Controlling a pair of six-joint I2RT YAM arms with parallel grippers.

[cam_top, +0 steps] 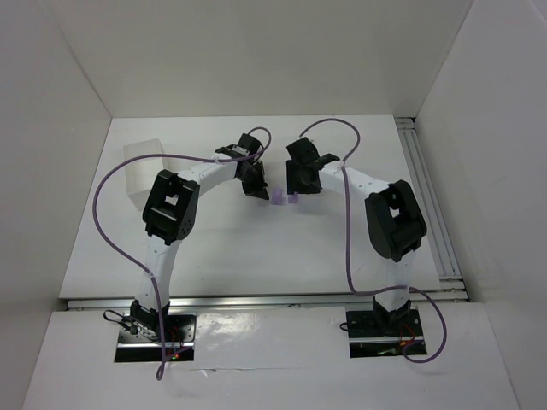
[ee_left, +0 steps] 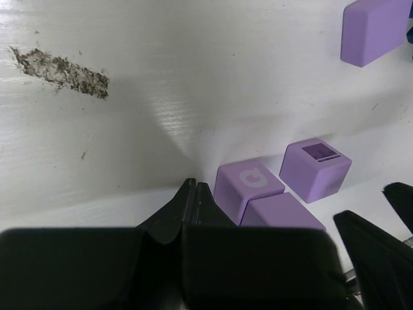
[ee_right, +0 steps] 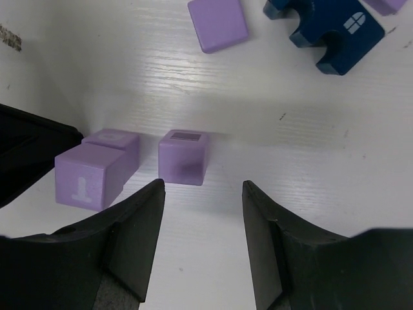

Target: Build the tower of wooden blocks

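Three light purple blocks lie together on the white table between the two grippers. In the right wrist view one cube (ee_right: 184, 157) stands alone just ahead of my open right gripper (ee_right: 203, 187), with nothing between the fingers. Two more cubes (ee_right: 90, 174) touch each other to its left. My left gripper (ee_left: 193, 185) is shut and empty, its tip resting beside the lettered cube (ee_left: 248, 184). From above, the blocks (cam_top: 285, 198) sit between the left gripper (cam_top: 255, 190) and the right gripper (cam_top: 301, 184).
Farther off lie a flat purple block (ee_right: 218, 24) and a notched dark blue block (ee_right: 335, 26). A translucent white box (cam_top: 141, 171) stands at the back left. A dark scuff (ee_left: 61, 71) marks the table. White walls enclose the table on three sides.
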